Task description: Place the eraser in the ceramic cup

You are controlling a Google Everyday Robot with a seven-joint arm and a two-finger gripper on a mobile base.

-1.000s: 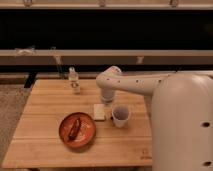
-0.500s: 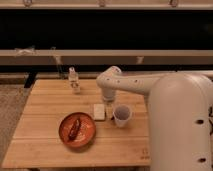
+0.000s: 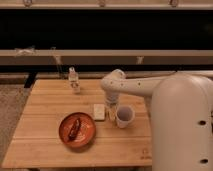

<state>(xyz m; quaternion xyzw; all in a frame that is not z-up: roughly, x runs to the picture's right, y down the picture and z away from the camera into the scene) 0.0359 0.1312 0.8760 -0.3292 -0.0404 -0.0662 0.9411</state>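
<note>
The light is dim and warm. The wooden table [image 3: 45, 105] looks soft orange. At 12 o'clock there is a black band. The white arm [image 3: 150, 87] is the brightest thing. Everything looks blurry. The gripper [image 3: 111, 109], at 9 o'clock of the ceramic cup [image 3: 124, 116], sits in shadow.

Wooden table [image 3: 45, 100] carried a red-orange plate [image 3: 77, 130] toward the front left, dark food on it. Beige block [image 3: 99, 111] lay just right of the plate. Clear bottle [image 3: 74, 80] stood near the back edge.
</note>
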